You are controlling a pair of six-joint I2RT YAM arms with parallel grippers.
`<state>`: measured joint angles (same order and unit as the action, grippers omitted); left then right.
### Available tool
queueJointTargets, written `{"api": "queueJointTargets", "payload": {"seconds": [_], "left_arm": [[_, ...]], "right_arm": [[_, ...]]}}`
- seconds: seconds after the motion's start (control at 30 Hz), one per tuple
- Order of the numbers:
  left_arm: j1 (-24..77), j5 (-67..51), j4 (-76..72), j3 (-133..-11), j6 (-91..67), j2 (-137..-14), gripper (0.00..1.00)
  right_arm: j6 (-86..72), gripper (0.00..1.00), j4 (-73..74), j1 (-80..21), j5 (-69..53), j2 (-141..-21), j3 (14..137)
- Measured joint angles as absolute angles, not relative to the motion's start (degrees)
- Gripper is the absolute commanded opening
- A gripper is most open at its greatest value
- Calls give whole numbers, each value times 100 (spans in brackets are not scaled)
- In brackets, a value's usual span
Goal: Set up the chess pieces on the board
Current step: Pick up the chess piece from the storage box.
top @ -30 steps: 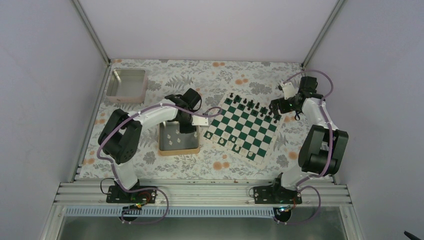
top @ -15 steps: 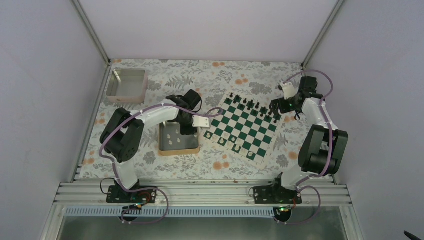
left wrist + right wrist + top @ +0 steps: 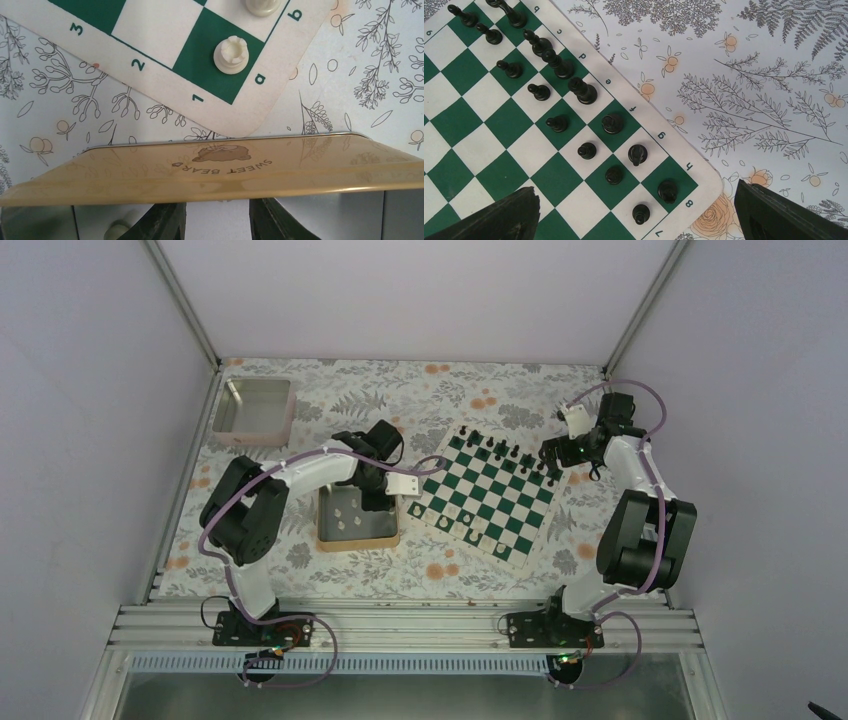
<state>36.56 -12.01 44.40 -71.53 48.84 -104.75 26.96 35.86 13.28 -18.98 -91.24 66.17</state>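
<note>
The green and white board point(image 3: 490, 495) lies at mid-table. A few white pieces stand on its near edge point(image 3: 445, 523); in the left wrist view a white rook point(image 3: 231, 54) stands on a1. More white pieces point(image 3: 344, 520) lie in the gold-rimmed tin point(image 3: 390, 540). My left gripper point(image 3: 376, 500) hangs low inside the tin's far right corner, open and empty, with a white piece point(image 3: 116, 231) left of its fingers point(image 3: 162, 225). My right gripper point(image 3: 639, 220) is wide open and empty above the board's h8 corner, over the black pieces point(image 3: 584, 92).
The tin's gold wall point(image 3: 215, 172) stands between my left gripper and the board corner. A pinkish tray point(image 3: 255, 410) sits at the far left. Black pieces fill the board's two far rows point(image 3: 500, 452). Grey walls enclose the flowered table.
My left gripper has shifted slightly toward the near side over the tin. The right arm has not moved.
</note>
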Motion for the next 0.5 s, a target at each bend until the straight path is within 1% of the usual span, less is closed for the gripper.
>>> {"api": "queueJointTargets", "payload": {"seconds": [0.3,0.5], "left_arm": [[3656,-1297,4064,-6742,4812,-10431,33],[3653,-1378,3852,-6705,4737,-10339,32]], "right_arm": [[2696,100,3583,1328,-1879,-9159,6617],[2696,100,3583,1328,-1876,-9179,6617]]}}
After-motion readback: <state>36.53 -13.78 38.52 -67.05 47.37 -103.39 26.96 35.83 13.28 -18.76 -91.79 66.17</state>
